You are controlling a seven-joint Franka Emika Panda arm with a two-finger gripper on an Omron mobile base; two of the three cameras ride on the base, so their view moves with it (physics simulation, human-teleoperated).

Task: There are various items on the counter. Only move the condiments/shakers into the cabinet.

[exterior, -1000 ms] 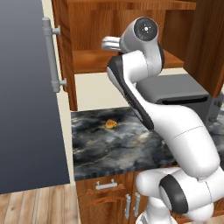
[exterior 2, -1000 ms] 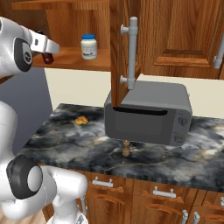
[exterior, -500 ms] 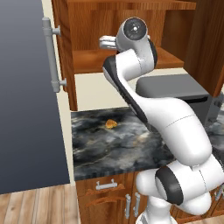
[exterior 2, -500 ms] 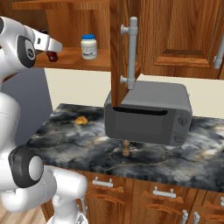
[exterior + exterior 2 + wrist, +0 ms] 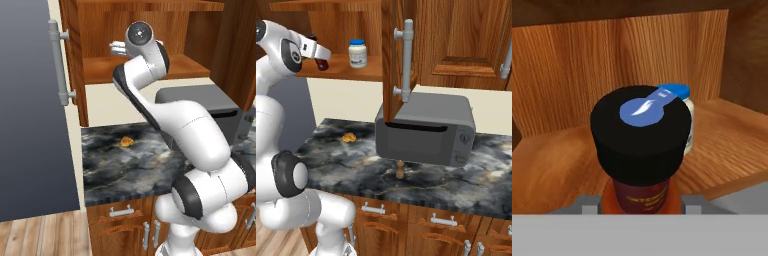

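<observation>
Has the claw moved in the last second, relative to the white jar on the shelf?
Yes. In the right base view the claw, shut on the red bottle, has edged toward the jar on the cabinet shelf, narrowing the gap.

Pretty clearly a home kitchen, rendered rather than real. There's a dark marbled stone counter (image 5: 356, 167) sitting on wooden drawers (image 5: 406, 220) with silver handles, a grey toaster oven (image 5: 426, 131) parked on top, and a reddish-brown wall cabinet (image 5: 145, 67) above with an open shelf. A white jar with a blue lid (image 5: 357, 53) sits on that shelf. The tall grey slab (image 5: 30, 110) is probably a fridge.
</observation>
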